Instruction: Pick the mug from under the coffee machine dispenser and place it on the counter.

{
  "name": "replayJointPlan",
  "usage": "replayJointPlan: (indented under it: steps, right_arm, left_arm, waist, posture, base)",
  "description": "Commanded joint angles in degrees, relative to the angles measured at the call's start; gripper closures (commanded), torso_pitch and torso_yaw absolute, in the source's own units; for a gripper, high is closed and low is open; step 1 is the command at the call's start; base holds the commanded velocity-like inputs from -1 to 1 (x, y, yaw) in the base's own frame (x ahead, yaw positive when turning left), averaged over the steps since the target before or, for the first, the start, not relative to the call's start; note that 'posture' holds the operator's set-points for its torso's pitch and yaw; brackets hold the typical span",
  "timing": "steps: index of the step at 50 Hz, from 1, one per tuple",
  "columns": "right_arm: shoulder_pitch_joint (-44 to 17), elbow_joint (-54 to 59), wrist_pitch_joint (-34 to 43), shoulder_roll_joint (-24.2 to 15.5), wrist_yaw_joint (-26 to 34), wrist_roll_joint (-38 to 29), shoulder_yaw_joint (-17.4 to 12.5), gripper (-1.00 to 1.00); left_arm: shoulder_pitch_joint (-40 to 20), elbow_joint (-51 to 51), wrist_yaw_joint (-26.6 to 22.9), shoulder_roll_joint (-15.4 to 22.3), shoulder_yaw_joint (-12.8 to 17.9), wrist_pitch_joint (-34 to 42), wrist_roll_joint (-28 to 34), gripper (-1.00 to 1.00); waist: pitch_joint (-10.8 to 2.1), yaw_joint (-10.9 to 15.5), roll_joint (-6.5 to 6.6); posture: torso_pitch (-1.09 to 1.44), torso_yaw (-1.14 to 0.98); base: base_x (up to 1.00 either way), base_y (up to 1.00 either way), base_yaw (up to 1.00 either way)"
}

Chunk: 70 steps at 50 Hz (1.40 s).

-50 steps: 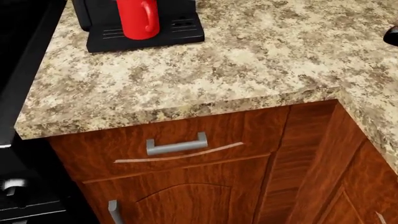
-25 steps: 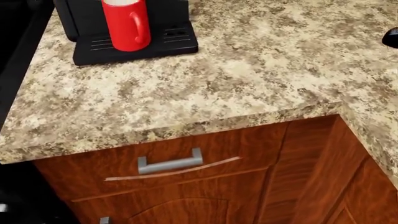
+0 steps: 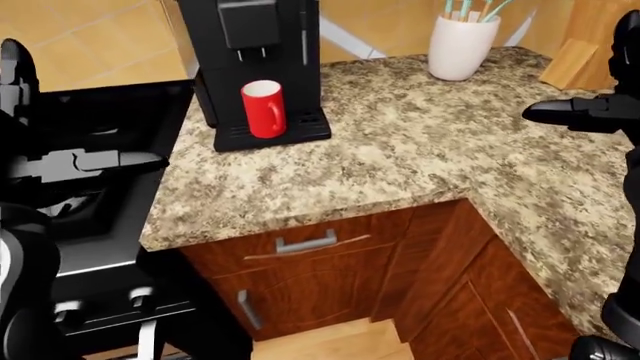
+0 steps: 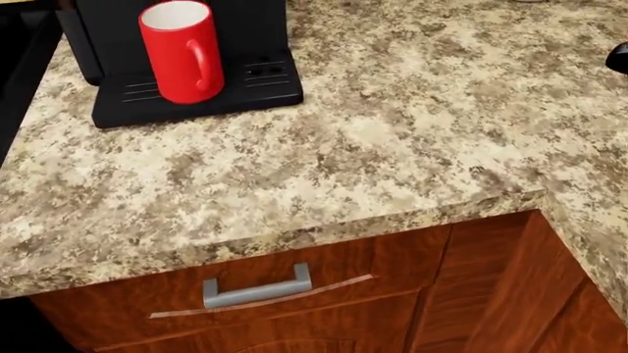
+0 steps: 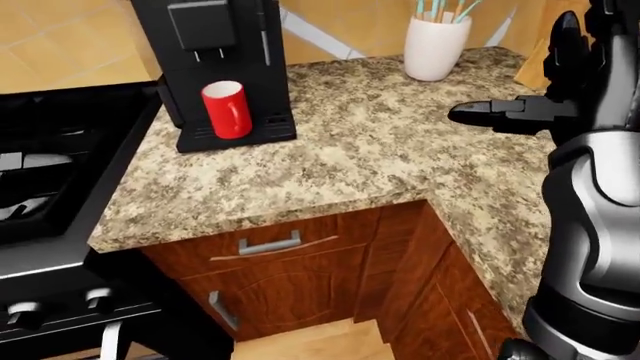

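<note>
A red mug [image 4: 182, 51] stands upright on the drip tray of the black coffee machine [image 3: 256, 45], under its dispenser, handle turned to the right. It also shows in the right-eye view [image 5: 227, 109]. My left hand [image 3: 90, 161] hangs open over the black stove at the left of the left-eye view, far from the mug. My right hand [image 5: 495, 115] is open with fingers stretched left, above the counter [image 4: 392, 125] at the right, well apart from the mug. Both hands are empty.
A black stove [image 5: 50, 202] with knobs borders the counter on the left. A white utensil holder [image 3: 462, 46] and a wooden block [image 3: 572, 61] stand at the top right. Wooden drawers with grey handles [image 4: 257, 291] sit below the counter, which turns a corner at the right.
The camera has moved closer and tilted: the mug, machine and counter edge slid down and left in the head view. The mug has not moved on its tray.
</note>
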Motion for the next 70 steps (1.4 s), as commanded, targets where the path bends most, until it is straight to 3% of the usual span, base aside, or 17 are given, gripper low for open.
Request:
replayJointPlan:
  steps: [1, 2, 8, 12, 15, 16, 18, 25, 28, 29, 30, 34, 38, 40, 41, 65, 70]
  right_arm:
    - [-1.35, -1.34, -1.48, -0.77, 0.06, 0.08, -0.33, -1.0]
    - [-1.43, -1.44, -1.34, -0.84, 0.04, 0.16, -0.36, -1.0]
    - [-1.67, -1.26, -1.29, -1.07, 0.01, 0.32, -0.43, -1.0]
    - [-1.53, -1.29, -1.39, -1.09, 0.0, 0.35, -0.44, -1.0]
    - [-1.4, -1.34, -1.47, -0.98, -0.02, 0.29, -0.35, -1.0]
    - [-1.4, -1.35, -1.48, -0.97, -0.03, 0.27, -0.33, -1.0]
    - [-1.37, -1.48, -1.4, -0.95, -0.04, 0.28, -0.35, -1.0]
    - [-1.35, -1.39, -1.51, -0.89, 0.0, 0.17, -0.33, -1.0]
    - [-1.39, -1.44, -1.43, -0.91, -0.04, 0.15, -0.33, -1.0]
    - [-1.38, -1.45, -1.44, -0.91, -0.03, 0.15, -0.34, -1.0]
    - [-1.36, -1.41, -1.46, -0.89, -0.03, 0.12, -0.34, -1.0]
    - [-1.38, -1.5, -1.4, -0.9, -0.06, 0.11, -0.35, -1.0]
    - [-1.72, -1.02, -1.68, -0.98, -0.41, -0.31, -0.25, -1.0]
    - [-1.84, -0.27, -2.14, -1.02, -0.52, -0.54, -0.31, -1.0]
    - [-1.76, -0.28, -2.11, -1.04, -0.51, -0.54, -0.29, -1.0]
    - [-3.55, 0.81, 0.72, -1.02, -3.3, 2.62, -0.85, -1.0]
    - [-2.4, 4.12, -3.26, -0.06, -5.78, -7.76, 2.84, -1.0]
  left_arm:
    - [-0.96, -0.72, 0.32, 0.87, 0.69, -1.21, 0.34, -1.0]
    - [-1.04, -0.7, 0.34, 0.9, 0.68, -1.16, 0.34, -1.0]
    - [-1.24, -0.66, 0.43, 0.95, 0.66, -1.04, 0.3, -1.0]
    - [-1.15, -0.59, 0.4, 0.96, 0.65, -1.15, 0.34, -1.0]
    - [-1.02, -0.61, 0.34, 0.95, 0.78, -1.18, 0.3, -1.0]
    - [-1.0, -0.61, 0.32, 0.96, 0.81, -1.2, 0.3, -1.0]
    - [-0.92, -0.61, 0.32, 0.93, 0.83, -1.22, 0.3, -1.0]
    - [-0.87, -0.43, 0.24, 0.91, 0.82, -1.41, 0.35, -1.0]
    - [-0.8, -0.46, 0.24, 0.86, 0.82, -1.44, 0.36, -1.0]
    - [-0.76, -0.48, 0.23, 0.86, 0.81, -1.46, 0.39, -1.0]
    - [-0.76, -0.51, 0.22, 0.85, 0.81, -1.45, 0.39, -1.0]
    - [-0.75, -0.52, 0.22, 0.87, 0.89, -1.45, 0.39, -1.0]
    - [-0.84, -0.5, 0.21, 0.93, 0.87, -1.42, 0.4, -1.0]
    - [-0.91, -0.52, 0.24, 0.99, 0.97, -1.31, 0.31, -1.0]
    - [-0.98, -0.59, 0.28, 1.05, 0.95, -1.2, 0.26, -1.0]
    - [-1.16, -0.61, 0.61, 1.47, 1.02, -0.9, -0.29, -1.0]
    - [-1.13, -0.93, 0.47, 1.29, 0.99, -0.69, -0.15, -1.0]
  waist:
    - [-1.07, 0.04, 0.36]
    - [-1.79, -0.09, 2.25]
    - [-1.8, 0.5, 0.3]
    - [-1.27, 0.77, -2.09]
    - [-2.18, 0.98, -6.63]
    - [-1.54, 0.42, -4.22]
    - [-1.49, 0.47, -5.03]
    - [-0.73, 0.2, -1.21]
    - [-2.32, -0.02, 3.79]
    - [-1.5, 0.54, 0.84]
    - [-1.36, 0.26, 1.97]
    - [-1.91, 0.65, 0.21]
    - [-0.2, 1.13, -2.94]
    - [-1.23, 1.98, -5.65]
    - [-0.34, 1.92, -3.75]
    - [-1.23, 0.75, -2.48]
    - [-1.06, 0.73, -2.48]
  posture:
    - [0.0, 0.0]
    - [0.0, 0.0]
    - [0.0, 0.0]
    - [0.0, 0.0]
    - [0.0, 0.0]
    - [0.0, 0.0]
    - [0.0, 0.0]
    - [0.0, 0.0]
    - [0.0, 0.0]
    - [0.0, 0.0]
    - [0.0, 0.0]
    - [0.0, 0.0]
    - [0.0, 0.0]
    - [0.0, 0.0]
    - [0.0, 0.0]
    - [0.0, 0.0]
    - [0.0, 0.0]
  base:
    - [0.1, 0.0, 0.0]
    - [0.11, 0.0, 0.0]
    - [0.11, 0.0, 0.0]
    - [0.11, 0.0, 0.0]
    - [0.11, 0.0, 0.0]
    - [0.1, 0.0, 0.0]
    - [0.1, 0.0, 0.0]
    - [0.11, 0.0, 0.0]
    - [0.1, 0.0, 0.0]
    - [0.12, 0.0, 0.0]
    - [0.1, 0.0, 0.0]
    - [0.11, 0.0, 0.0]
    - [0.09, 0.0, 0.0]
    - [0.0, 0.0, 0.0]
    - [0.0, 0.0, 0.0]
    - [0.0, 0.0, 0.0]
    - [0.0, 0.0, 0.0]
